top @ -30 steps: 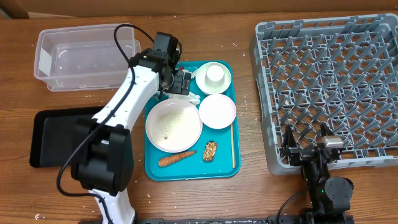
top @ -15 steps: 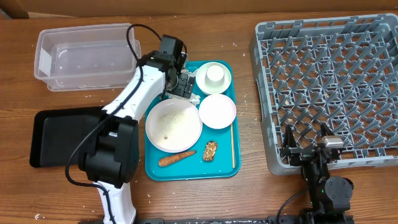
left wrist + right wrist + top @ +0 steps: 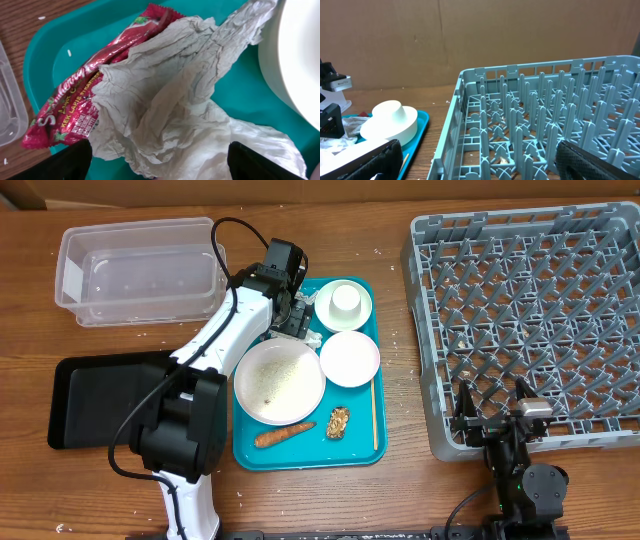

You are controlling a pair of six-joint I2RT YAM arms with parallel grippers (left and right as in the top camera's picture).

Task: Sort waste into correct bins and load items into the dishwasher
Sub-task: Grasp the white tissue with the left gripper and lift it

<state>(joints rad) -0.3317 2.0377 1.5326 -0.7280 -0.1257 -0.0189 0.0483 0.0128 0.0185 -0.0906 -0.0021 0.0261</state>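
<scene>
- Since a second ago the left arm (image 3: 235, 320) has swung its wrist a little to the right, toward the far left corner of the teal tray (image 3: 245, 458); the right arm (image 3: 510, 445) has not shifted
- crumpled white napkin (image 3: 170, 110) lies in that corner of the teal tray, partly over a red-and-white wrapper (image 3: 75, 95); the wrapper pokes out toward the tray's edge
- left jaws stand wide apart, one dark finger (image 3: 70, 162) on each side of the napkin and wrapper; they have hold of nothing
- just beside the napkin sits a large plate (image 3: 279, 381) sprinkled with rice (image 3: 270, 375); a carrot (image 3: 284, 436) and a brown lump (image 3: 338, 422) lie in front of it on the tray
- small bowl (image 3: 349, 359) sits right of the plate; behind it a cup (image 3: 346, 298) stands upside down in a white bowl (image 3: 366, 312); chopsticks (image 3: 375, 415) lie along the tray's right side
- clear tub (image 3: 140, 225) and black tray (image 3: 95, 400) sit on the counter (image 3: 405, 490) left of the teal tray
- grey rack (image 3: 530, 310) stands at the right; right jaws rest at its near edge, spread fully, holding nothing
</scene>
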